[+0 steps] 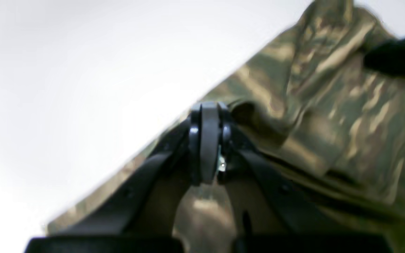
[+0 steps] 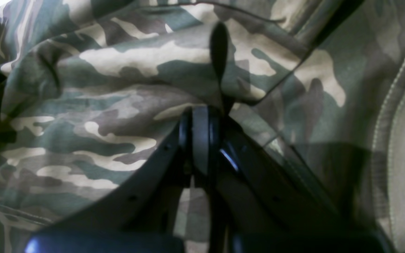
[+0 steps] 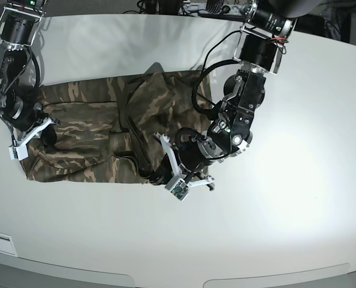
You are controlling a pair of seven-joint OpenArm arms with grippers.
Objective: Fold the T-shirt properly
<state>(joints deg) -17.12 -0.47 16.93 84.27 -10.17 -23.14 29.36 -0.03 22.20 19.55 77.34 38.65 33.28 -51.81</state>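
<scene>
**Both grips shut on a half-gathered shirt: where it could slip**

At the left of the base view, the right gripper point(image 3: 46, 135) was raised above the table at the left end of the shirt point(image 3: 82, 129), which lay spread across the table point(image 3: 298, 180) as a wide, rumpled band. Its jaws were together; in its wrist view the cloth point(image 2: 118, 105) filled the frame around the tip point(image 2: 204, 116), and it seemed pinched there, though the tip hid the contact itself. If only one layer was caught, a pull would have dragged the top ply and left the under layer behind, skewing the fold.

In the middle, the cloth was bunched, with a dark crease running down it. Any fold laid over that heap risked sealing the wrinkles in (a tidy edge would be hard to get afterwards).

On the right, the left gripper point(image 3: 160, 175) was raised at the shirt's lower right corner, jaws closed. Its wrist view was blurred, showing the tip point(image 1: 207, 112) at the cloth's edge point(image 1: 329, 105) beside bare table. A hold that near the hem could have slipped free under tension, and uneven pulls from the two arms could have twisted the shirt.
</scene>
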